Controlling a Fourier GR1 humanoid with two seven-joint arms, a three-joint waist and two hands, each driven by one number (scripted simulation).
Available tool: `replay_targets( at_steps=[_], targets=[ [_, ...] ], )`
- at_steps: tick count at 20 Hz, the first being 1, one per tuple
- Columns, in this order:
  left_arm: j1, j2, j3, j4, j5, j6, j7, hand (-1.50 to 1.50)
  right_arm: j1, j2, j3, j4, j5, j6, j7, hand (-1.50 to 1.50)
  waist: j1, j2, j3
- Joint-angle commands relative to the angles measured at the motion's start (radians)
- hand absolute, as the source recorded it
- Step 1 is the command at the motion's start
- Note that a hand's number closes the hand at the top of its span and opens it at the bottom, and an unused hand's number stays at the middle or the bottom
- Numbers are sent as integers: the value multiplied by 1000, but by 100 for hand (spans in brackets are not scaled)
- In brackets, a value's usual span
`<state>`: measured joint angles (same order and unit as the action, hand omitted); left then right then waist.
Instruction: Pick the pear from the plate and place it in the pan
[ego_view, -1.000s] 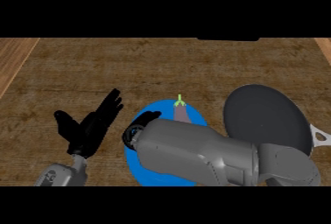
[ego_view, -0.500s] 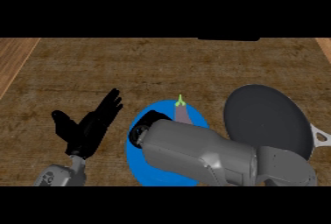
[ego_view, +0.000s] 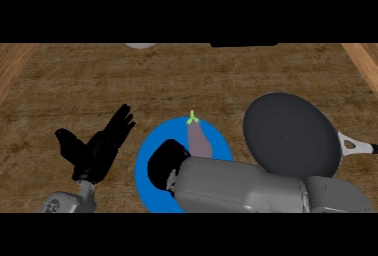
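Observation:
A brownish pear (ego_view: 198, 141) with a green stem lies on the blue plate (ego_view: 148, 161), its stem pointing to the far side. My right hand (ego_view: 167, 161) is down on the plate, right next to the pear's left side. The grey forearm covers the near half of the plate and most of the hand. The dark grey pan (ego_view: 289, 134) sits just right of the plate, with its handle (ego_view: 356, 146) pointing right. My left hand (ego_view: 96, 147) rests open left of the plate, fingers up.
Wooden counter top all around. A pale round object (ego_view: 140, 45) and a dark object (ego_view: 244, 44) show at the far edge. Lighter wood strips run along the left and right sides.
More of the pear's body shows now, as my right forearm has drawn back a little toward the near edge. The left hand has stayed still.

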<state>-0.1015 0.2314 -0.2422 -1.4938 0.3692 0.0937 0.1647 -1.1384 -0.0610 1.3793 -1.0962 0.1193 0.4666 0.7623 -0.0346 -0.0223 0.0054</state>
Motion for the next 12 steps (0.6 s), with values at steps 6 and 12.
replay_targets(
  at_steps=[6,12],
  targets=[
    [86,21,46,0,13,15,-26,0,264,-173,17,-427,194,-448,63,150,-97,-27,2],
    [85,30,65,-14,19,19,-25,0,294,-328,-40,-712,434,-689,156,150,-121,-35,2]
  ],
)
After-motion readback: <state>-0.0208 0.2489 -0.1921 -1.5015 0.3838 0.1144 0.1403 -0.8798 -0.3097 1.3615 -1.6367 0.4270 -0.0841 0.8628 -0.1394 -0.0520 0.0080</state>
